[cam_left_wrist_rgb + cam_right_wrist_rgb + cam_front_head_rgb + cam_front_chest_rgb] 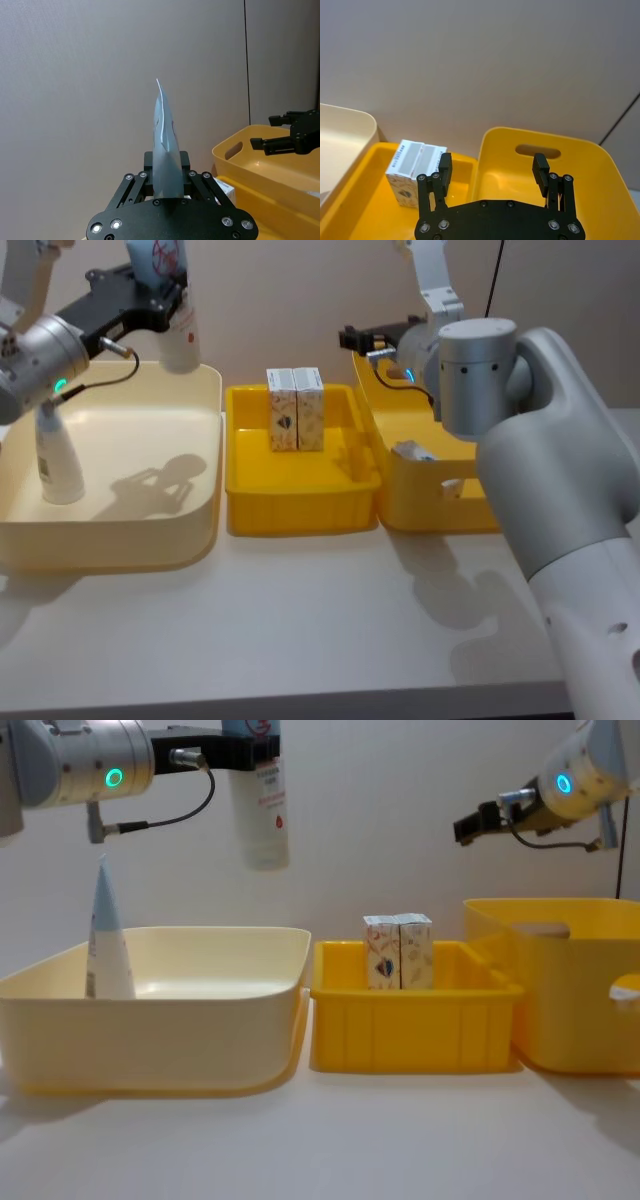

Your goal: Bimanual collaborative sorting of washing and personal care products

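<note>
While left tool (167, 167) grips tube (262, 820) aloft, right tool (492, 167) gaping

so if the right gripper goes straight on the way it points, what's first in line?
Probably the back wall. The open right gripper sits above the deep tub and seems aimed over its far rim. Depth is unclear, but nothing nearer shows in line.

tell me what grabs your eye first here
The left gripper, raised over the cream tub, has its jaws shut on a pale squeeze tube hanging wide end down, while a second tube stands upright at that tub's left end. Two small cartons stand side by side in the middle yellow tray, and the right gripper hovers open over the tall yellow bin.
</note>
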Tool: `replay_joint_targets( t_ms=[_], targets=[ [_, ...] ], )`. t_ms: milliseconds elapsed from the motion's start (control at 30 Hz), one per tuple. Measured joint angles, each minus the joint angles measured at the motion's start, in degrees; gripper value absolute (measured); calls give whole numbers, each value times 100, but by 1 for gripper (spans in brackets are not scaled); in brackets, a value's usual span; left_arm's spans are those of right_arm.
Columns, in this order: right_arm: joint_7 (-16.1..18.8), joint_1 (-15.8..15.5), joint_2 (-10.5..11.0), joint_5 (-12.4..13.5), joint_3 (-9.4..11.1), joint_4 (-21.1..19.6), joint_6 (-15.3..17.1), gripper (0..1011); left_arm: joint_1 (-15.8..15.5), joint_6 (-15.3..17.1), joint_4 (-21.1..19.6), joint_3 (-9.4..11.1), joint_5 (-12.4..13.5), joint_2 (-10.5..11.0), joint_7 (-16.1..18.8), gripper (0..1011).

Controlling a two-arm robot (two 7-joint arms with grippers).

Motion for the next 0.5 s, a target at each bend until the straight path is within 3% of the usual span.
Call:
replay_joint_targets(
  t_ms=[500],
  targets=[
    [810, -36, 179, -74, -390, -142, -1044, 1001, -909, -514, 1715, -16, -244, -371, -554, 274]
  ],
)
